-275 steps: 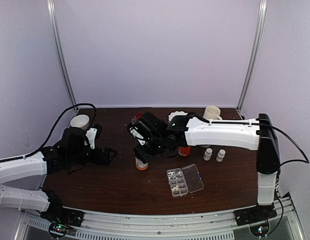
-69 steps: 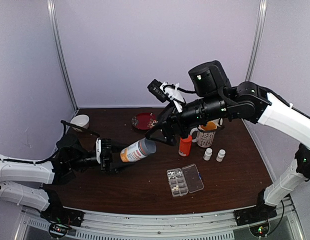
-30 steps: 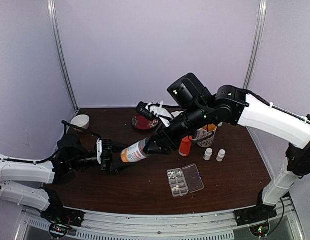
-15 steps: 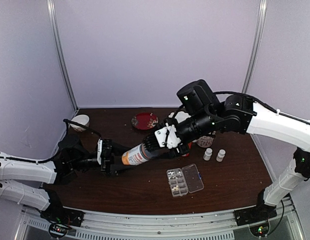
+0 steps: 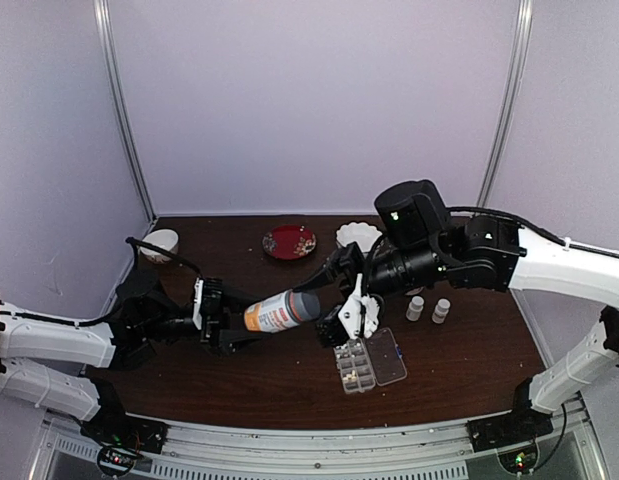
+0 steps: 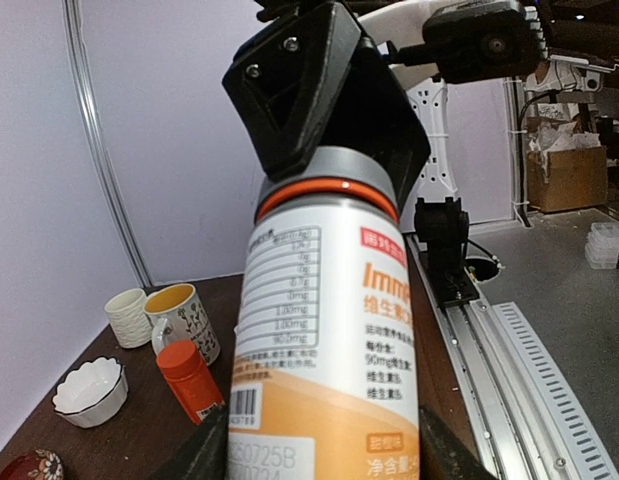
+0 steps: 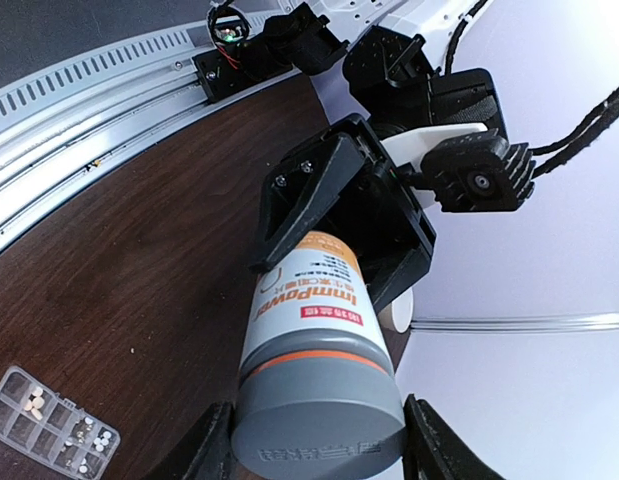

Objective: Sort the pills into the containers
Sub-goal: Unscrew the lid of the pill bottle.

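My left gripper (image 5: 234, 325) is shut on the lower body of an orange-and-white bottle (image 5: 279, 312) and holds it tilted above the table, grey cap toward the right. My right gripper (image 5: 327, 316) has a finger on each side of that grey cap (image 7: 319, 425), touching it. The left wrist view shows the bottle (image 6: 329, 330) between my left fingers (image 6: 204, 455). The clear pill box (image 5: 369, 360) lies open in front of the right gripper. Its compartments (image 7: 49, 430) hold small whitish pills (image 7: 34, 403).
Two small white bottles (image 5: 416, 307) stand to the right of the box. A red dish (image 5: 290, 242) and a white fluted dish (image 5: 358, 236) sit at the back, a white cup (image 5: 161, 243) at the back left. A red-capped orange bottle (image 6: 189, 380) and a mug (image 6: 184, 315) stand behind.
The bottle passed from my right gripper, upright on the table, to my left gripper, which holds it tilted. My right gripper moved up and is now around the grey cap.
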